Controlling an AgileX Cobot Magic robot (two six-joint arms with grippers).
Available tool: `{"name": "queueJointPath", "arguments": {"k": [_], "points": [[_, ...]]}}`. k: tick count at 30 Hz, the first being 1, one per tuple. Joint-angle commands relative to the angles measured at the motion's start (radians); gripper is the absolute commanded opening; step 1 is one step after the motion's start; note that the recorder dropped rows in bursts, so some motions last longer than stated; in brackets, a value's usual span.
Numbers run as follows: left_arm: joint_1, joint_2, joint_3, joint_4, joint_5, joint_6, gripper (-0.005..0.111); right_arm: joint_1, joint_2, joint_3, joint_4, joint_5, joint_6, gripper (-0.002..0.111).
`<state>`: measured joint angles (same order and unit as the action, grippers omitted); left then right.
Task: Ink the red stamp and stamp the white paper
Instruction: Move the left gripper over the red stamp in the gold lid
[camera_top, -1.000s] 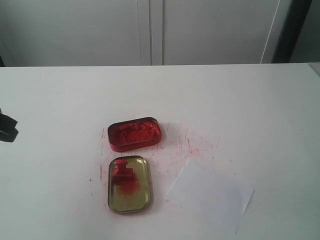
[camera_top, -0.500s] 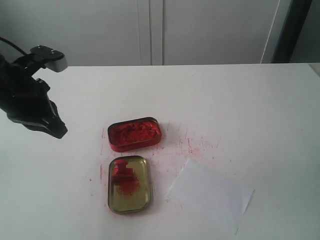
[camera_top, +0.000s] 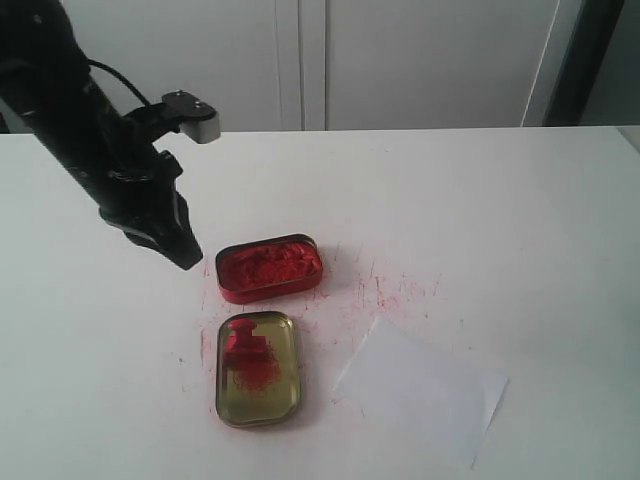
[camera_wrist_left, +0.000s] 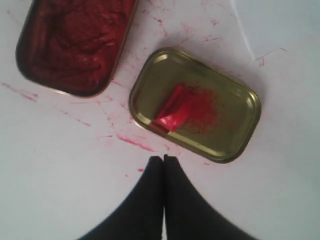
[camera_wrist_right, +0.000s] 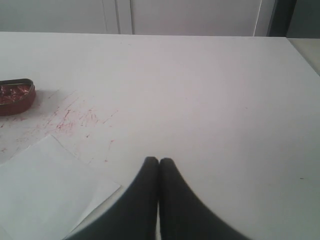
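Step in hand: approach to pick up the red stamp (camera_wrist_left: 172, 111), as judged.
Left claw (camera_wrist_left: 163, 159): fingers are pressed together with nothing held; it is positioned above the worktop (camera_top: 480, 220), just left of the red ink tin (camera_top: 270, 265).
Right claw (camera_wrist_right: 158, 161): closed and empty, right of the white paper (camera_top: 420, 390).
Recommended handling: the left claw should be opened before descent, centred over the knob, and kept off the rim of the gold lid (camera_top: 256, 405), which could slide.
Stamp location: inside the lid, in its far half, touching a red smudge.
Stamp appearance: small, glossy red, apparently standing upright.
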<state>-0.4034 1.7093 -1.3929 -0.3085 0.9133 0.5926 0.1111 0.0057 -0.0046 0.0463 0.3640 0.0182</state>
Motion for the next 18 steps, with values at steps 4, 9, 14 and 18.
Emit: {"name": "queueJointPath", "arguments": {"k": [4,9,14,18], "points": [[-0.121,0.075,-0.087,0.053,0.083,0.065,0.0,-0.006,-0.006,0.005,-0.001,-0.015,0.004,0.0],[-0.204,0.114,-0.115,0.166,0.127,0.054,0.0,-0.006,-0.006,0.005,-0.001,-0.015,0.004,0.0],[-0.258,0.136,-0.12,0.226,0.125,0.069,0.0,-0.006,-0.006,0.005,-0.001,-0.015,0.004,0.0],[-0.268,0.156,-0.12,0.251,0.124,0.081,0.0,-0.006,-0.006,0.005,-0.001,-0.015,0.004,0.0]]}}
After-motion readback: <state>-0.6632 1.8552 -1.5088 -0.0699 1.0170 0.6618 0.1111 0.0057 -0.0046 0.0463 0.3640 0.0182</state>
